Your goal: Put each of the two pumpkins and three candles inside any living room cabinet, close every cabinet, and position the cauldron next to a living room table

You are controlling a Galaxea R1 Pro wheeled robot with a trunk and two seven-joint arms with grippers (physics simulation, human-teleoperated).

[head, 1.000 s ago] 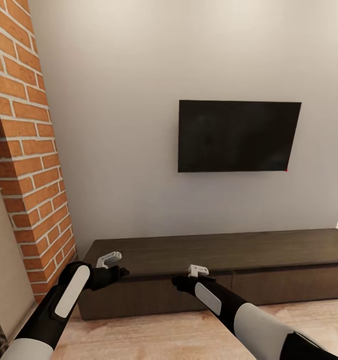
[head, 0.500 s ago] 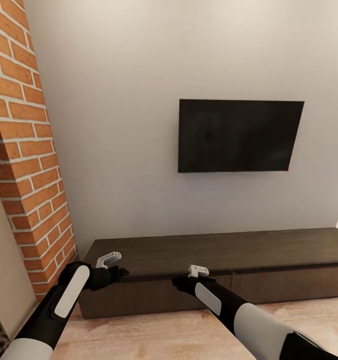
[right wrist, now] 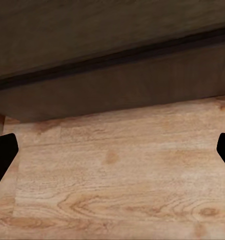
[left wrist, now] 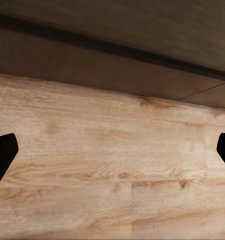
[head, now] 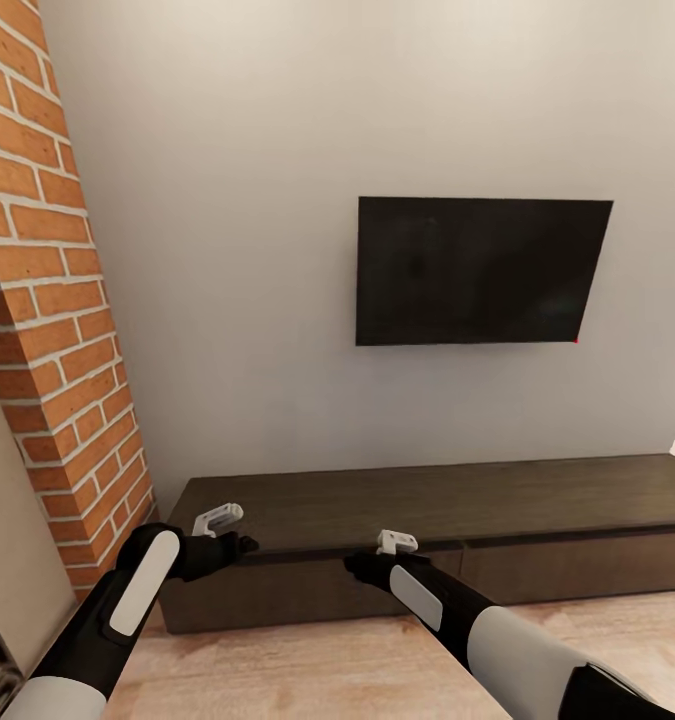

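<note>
From my head camera I look at the cabinet [head: 427, 520], a long, low dark-brown unit standing on the light wood floor [head: 307, 670] against a pale grey wall [head: 277, 200]; its flat top is bare and its drawer fronts sit flush, all shut. A black television [head: 477, 270] hangs on the wall above it, and a red brick column [head: 47, 300] rises at the left end, just beside the cabinet. My left gripper [head: 219, 518] hangs in front of the cabinet's left end, its white fingers showing over the top edge, and my right gripper [head: 396, 542] hangs nearer the middle, in front of the upper edge of the drawer fronts; neither touches the wood as far as I can tell. Through my left wrist camera I see the floor planks [left wrist: 112, 170] and the cabinet's dark front [left wrist: 92, 65] beyond them, with a thin seam between two drawer fronts; my two black fingertips [left wrist: 2, 155] sit at opposite edges of the picture, so my jaws are spread wide with nothing between them. My right wrist camera gives much the same: planks [right wrist: 117, 175], the cabinet's front and shadowed upper lip [right wrist: 112, 75], and my fingertips [right wrist: 2, 155] far apart at either edge, jaws wide and holding nothing.
</note>
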